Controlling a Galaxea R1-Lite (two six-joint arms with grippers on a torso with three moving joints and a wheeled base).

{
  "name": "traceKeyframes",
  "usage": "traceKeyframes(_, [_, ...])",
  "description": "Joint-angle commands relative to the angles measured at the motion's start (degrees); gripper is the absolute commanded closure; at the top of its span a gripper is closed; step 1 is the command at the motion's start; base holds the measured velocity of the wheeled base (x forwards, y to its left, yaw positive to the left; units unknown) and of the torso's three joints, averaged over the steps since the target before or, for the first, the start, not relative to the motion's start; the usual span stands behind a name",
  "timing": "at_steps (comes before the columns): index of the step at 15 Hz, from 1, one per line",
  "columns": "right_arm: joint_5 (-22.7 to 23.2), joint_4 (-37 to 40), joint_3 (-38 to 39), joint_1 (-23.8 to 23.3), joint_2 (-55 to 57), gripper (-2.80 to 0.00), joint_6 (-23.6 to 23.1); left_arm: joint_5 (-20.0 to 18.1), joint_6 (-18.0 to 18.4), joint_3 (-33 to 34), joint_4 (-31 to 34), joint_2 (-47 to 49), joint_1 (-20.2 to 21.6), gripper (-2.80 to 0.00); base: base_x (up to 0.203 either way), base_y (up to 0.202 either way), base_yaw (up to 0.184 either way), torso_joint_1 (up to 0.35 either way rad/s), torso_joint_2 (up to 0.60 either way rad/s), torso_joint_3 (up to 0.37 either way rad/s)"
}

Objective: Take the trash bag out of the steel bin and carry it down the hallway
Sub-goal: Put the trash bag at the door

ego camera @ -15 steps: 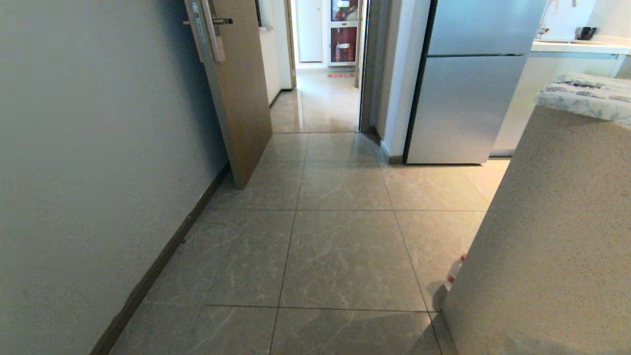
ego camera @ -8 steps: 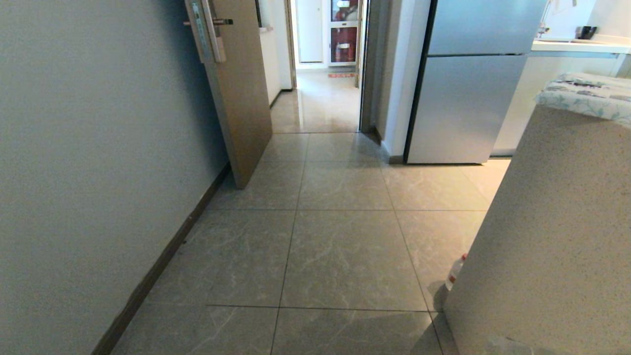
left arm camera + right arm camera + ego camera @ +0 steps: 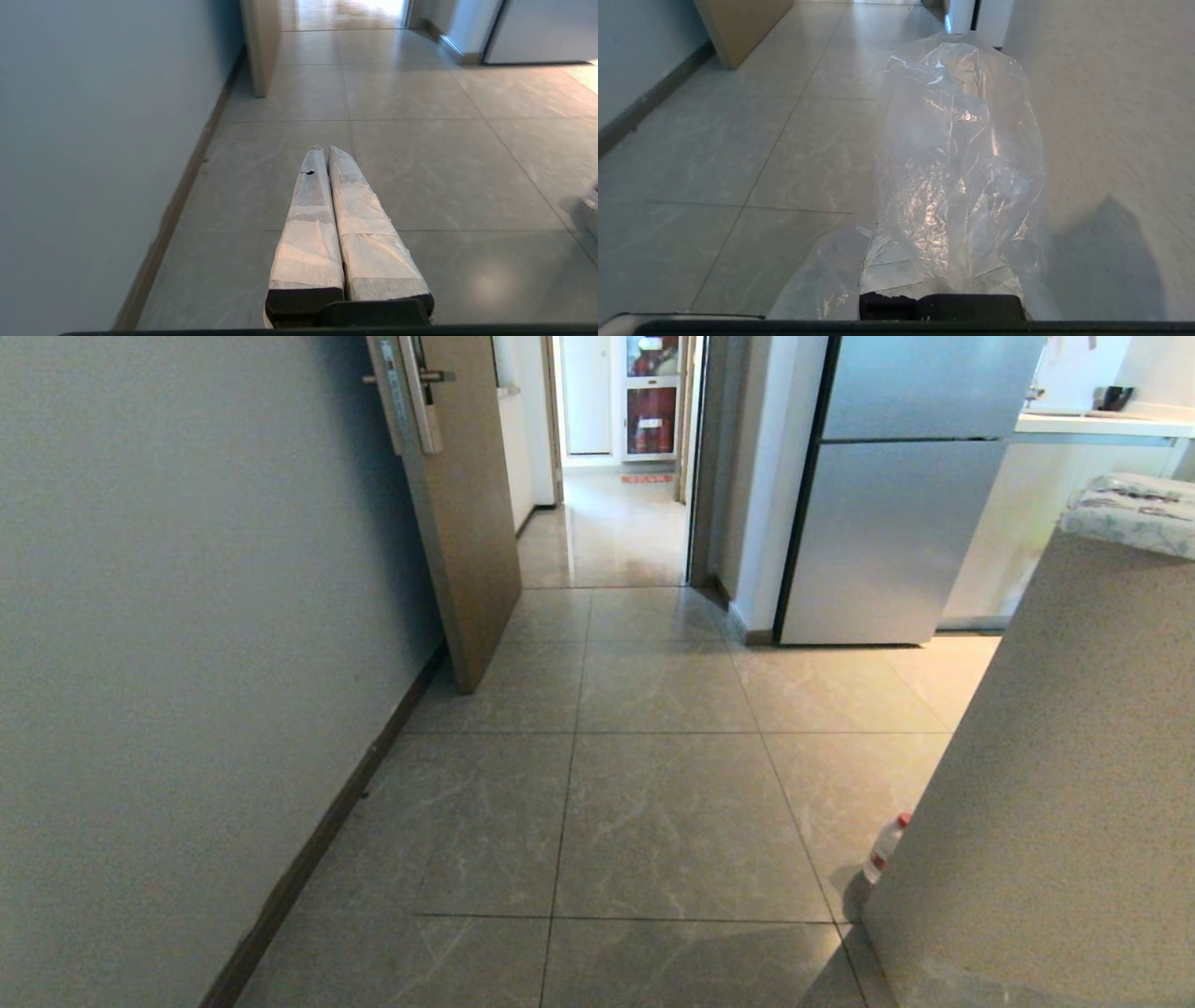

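**Robot faces the doorway, trash bag in its right gripper**

Head view: The hallway (image 3: 607,747) stretches ahead, glossy tiles running to an open wooden door (image 3: 462,513) on the left and a lit passage beyond. A steel-grey refrigerator (image 3: 887,523) stands to the right of the opening, and a speckled counter wall (image 3: 1046,784) fills the near right, with a red-capped bottle (image 3: 884,849) on the floor at its foot. Against the pictures of a moment ago the whole scene has slid slightly rightward, counter and bottle included, which reads as the base moving or turning rather than anything on the floor being shifted. Neither arm shows here, and the steel bin is nowhere in sight.

Left wrist view: The left gripper (image 3: 326,151) points out over bare tile, its taped fingers pressed together on nothing, the wall and baseboard running alongside.

Right wrist view: The trash bag (image 3: 957,154) billows in front of the camera, crinkled clear plastic draped over the right gripper (image 3: 941,275), whose fingers are pinched shut on the film. The bag hangs close beside the counter wall; its contents cannot be made out from here.

Judged from this, the bag is already out of the bin and the carry is under way, with the passage beyond the door left to cover.
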Motion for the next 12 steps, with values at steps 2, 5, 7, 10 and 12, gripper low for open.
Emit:
traceKeyframes(2, [0.0, 0.0, 0.0, -0.1, 0.1, 0.0, 0.0, 0.0, 0.0, 0.0, 0.0, 0.0, 0.0, 0.0, 0.0, 0.0, 0.0, 0.0, 0.0, 0.0])
traceKeyframes(5, [0.0, 0.0, 0.0, -0.1, 0.1, 0.0, 0.0, 0.0, 0.3, 0.0, -0.1, 0.0, 0.0, 0.0, 0.0, 0.0, 0.0, 0.0, 0.0, 0.0])
traceKeyframes(7, [0.0, 0.0, -0.1, -0.1, 0.1, 0.0, 0.0, 0.0, 0.3, 0.0, 0.0, 0.0, 0.0, 0.0, 0.0, 0.0, 0.0, 0.0, 0.0, 0.0])
traceKeyframes(10, [0.0, 0.0, 0.0, -0.1, 0.0, 0.0, 0.0, 0.0, 0.3, 0.0, 0.0, 0.0, 0.0, 0.0, 0.0, 0.0, 0.0, 0.0, 0.0, 0.0])
traceKeyframes(12, [0.0, 0.0, 0.0, -0.1, 0.0, 0.0, 0.0, 0.0, 0.2, 0.0, 0.0, 0.0, 0.0, 0.0, 0.0, 0.0, 0.0, 0.0, 0.0, 0.0])
